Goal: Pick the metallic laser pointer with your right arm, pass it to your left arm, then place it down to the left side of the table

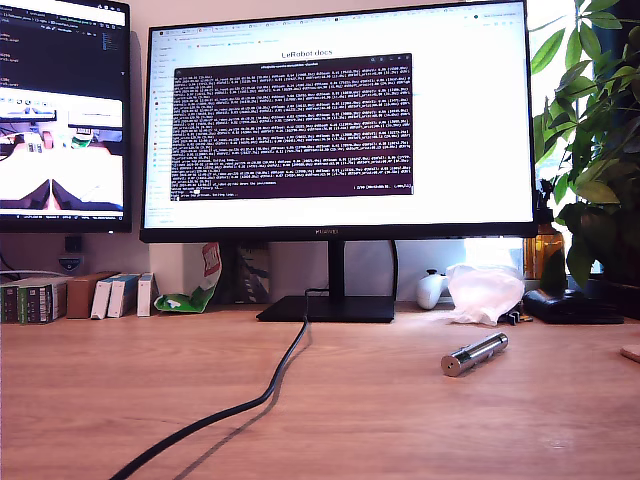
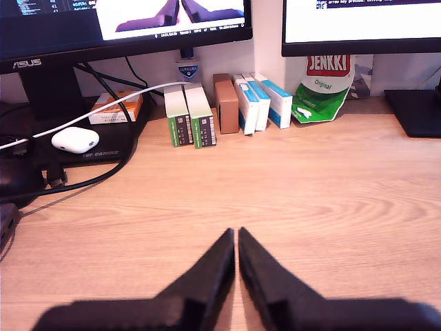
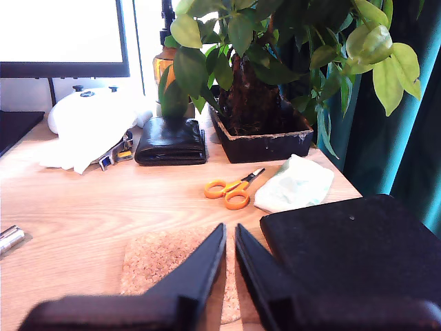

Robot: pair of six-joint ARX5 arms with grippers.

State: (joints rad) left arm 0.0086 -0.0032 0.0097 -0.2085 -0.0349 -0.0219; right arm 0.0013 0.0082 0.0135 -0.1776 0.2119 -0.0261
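Bare counter surrounds the laser pointer, cut off in the second wrist view; my first gripper and second gripper hold nothing, jaws nearly closed.

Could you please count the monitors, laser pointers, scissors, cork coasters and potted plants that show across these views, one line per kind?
monitors: 2
laser pointer: 1
scissors: 1
cork coaster: 1
potted plant: 1
Total: 6
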